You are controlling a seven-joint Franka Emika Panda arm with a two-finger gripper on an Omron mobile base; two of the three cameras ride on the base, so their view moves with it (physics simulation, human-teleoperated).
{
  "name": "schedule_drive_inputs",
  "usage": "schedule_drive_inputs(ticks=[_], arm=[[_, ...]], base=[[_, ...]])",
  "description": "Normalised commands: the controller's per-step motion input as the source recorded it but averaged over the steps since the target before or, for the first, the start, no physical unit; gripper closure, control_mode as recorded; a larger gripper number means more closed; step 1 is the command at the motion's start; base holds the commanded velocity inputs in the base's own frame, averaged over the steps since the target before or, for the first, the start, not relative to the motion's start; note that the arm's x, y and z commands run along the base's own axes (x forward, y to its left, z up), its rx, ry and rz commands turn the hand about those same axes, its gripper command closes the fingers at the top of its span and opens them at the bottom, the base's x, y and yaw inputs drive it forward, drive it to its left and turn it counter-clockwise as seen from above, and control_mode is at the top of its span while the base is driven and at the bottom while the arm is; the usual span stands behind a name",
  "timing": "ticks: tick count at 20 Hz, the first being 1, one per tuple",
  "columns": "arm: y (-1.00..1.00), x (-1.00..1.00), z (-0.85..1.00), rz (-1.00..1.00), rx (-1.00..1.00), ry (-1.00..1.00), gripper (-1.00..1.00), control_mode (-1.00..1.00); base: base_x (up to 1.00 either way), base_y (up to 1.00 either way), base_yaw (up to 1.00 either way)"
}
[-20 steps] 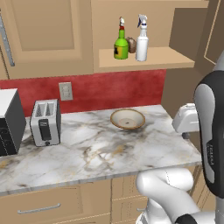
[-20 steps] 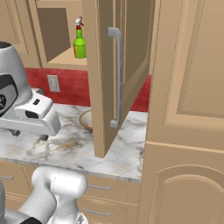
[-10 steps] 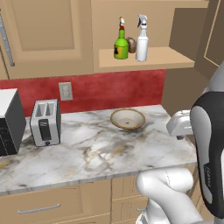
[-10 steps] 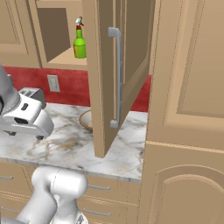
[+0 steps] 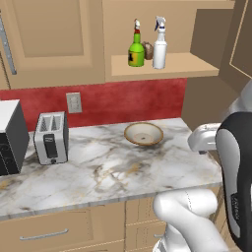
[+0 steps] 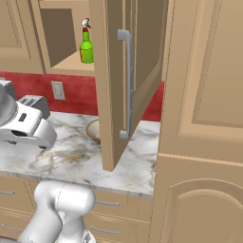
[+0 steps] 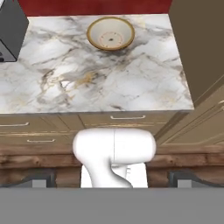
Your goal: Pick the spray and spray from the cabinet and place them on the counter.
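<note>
Upright, 2 sprays [image 5: 147,45] stand on the cabinet [image 5: 162,69] shelf; tool [image 7: 109,183] jaws apart.

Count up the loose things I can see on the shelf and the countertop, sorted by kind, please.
Spray bottles: 2, green bottle and white bottle
Brown lump behind them: 1
Bowl: 1
Toaster: 1
Microwave: 1
Total: 6

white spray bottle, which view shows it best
The left base view: the white spray bottle stands in full on the cabinet shelf, right of the green bottle. The right base view shows the green bottle.
</note>
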Motion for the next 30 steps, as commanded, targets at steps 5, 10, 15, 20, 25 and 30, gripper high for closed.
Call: schedule_drive_inputs(ticks=[5,10,15,20,25,30], arm=[[0.0,0.0,0.14,-0.01,0.0,-0.19,-1.0,-1.0],[0.0,0.0,0.14,-0.01,0.0,-0.15,-1.0,-1.0],[0.0,0.03,0.1,0.0,-0.02,-0.03,-1.0,-1.0],[0.0,0.13,0.12,-0.01,-0.01,0.03,-1.0,-1.0],[0.0,0.05,0.14,0.0,0.0,0.01,-1.0,-1.0],[-0.01,0.11,0.07,0.0,0.0,0.0,-1.0,-1.0]], base=[[0.0,0.0,0.0],[0.0,0.0,0.0],[0.0,0.0,0.0],[0.0,0.0,0.0],[0.0,0.0,0.0],[0.0,0.0,0.0]])
